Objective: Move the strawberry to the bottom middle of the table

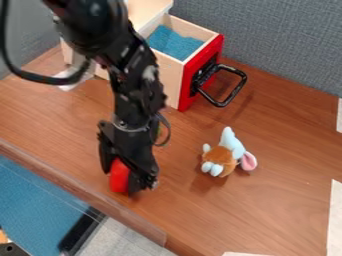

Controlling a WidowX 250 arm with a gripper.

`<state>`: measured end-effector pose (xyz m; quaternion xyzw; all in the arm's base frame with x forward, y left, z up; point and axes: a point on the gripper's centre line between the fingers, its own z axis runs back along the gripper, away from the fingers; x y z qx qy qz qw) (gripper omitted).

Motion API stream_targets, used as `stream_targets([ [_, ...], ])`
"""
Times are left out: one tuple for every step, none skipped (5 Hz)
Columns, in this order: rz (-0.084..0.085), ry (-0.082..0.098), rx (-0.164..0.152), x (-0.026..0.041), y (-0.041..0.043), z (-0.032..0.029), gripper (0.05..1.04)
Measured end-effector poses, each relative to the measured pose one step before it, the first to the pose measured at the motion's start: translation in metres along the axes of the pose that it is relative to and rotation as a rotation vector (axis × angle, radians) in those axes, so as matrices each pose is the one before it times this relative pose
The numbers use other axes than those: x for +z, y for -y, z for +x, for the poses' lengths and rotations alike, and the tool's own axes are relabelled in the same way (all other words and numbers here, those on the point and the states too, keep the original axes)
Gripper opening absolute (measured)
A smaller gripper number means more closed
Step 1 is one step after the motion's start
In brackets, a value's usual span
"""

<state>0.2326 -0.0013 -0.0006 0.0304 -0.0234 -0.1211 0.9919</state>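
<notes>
The pincer [125,179] grips the red strawberry [118,176] just beside the worktop's [280,212] lower-left edge. Wood stretches from there to the plush toy [226,154], right of it. Farther back, the drawer's [195,70] black handle [232,95] juts rightward.

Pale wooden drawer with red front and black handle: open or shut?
Open. The drawer juts out from the pale wooden cabinet, and the flat blue lining inside shows from above.
</notes>
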Motion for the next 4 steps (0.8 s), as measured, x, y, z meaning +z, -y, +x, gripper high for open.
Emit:
stream_targets([
  [-0.0006,0.0038,-0.0019,-0.00175,0.00211,0.00164,0.856],
  [0.0045,0.0163,0.0181,0.01342,-0.00056,-0.00049,1.009],
  [0.0093,0.0141,0.0352,0.02046,-0.00242,-0.00142,1.004],
  [0.0156,0.0245,0.0352,0.02546,-0.00435,0.00252,0.999],
])
